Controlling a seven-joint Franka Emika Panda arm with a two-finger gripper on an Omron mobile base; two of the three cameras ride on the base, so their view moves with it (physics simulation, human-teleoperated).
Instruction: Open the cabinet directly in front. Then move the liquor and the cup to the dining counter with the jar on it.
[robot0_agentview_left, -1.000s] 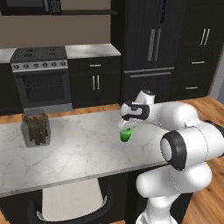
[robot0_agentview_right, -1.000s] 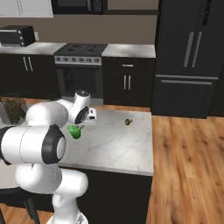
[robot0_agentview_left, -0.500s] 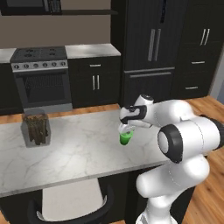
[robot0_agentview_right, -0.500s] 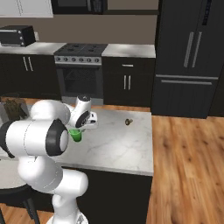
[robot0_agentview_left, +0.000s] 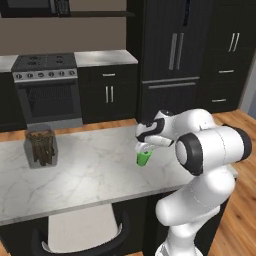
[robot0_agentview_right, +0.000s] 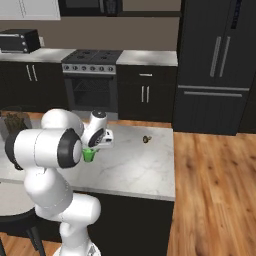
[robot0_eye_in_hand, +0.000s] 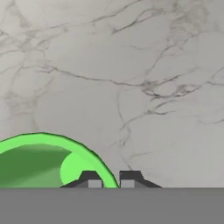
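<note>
1 cup (robot0_eye_in_hand: 39, 162) | rim between gripper (robot0_eye_in_hand: 110, 178) tips | on dining counter (robot0_eye_in_hand: 131, 65)

Long white-grey veined marble dining counter (robot0_agentview_left: 90, 175) spanning the near scene. Squat clear glass jar with brown sticks (robot0_agentview_left: 42, 146) standing at far left of slab. Small bright green tapered cup (robot0_agentview_left: 144, 157) upright near right end, directly beneath two-finger gripper (robot0_agentview_left: 144, 146). Black oven range (robot0_agentview_left: 47, 90) at far wall.

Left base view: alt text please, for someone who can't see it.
The white arm's gripper pinches the rim of the green cup on the marble dining counter. The jar of brown sticks stands far left on the same counter, with a dark stove and fridge behind.
</note>
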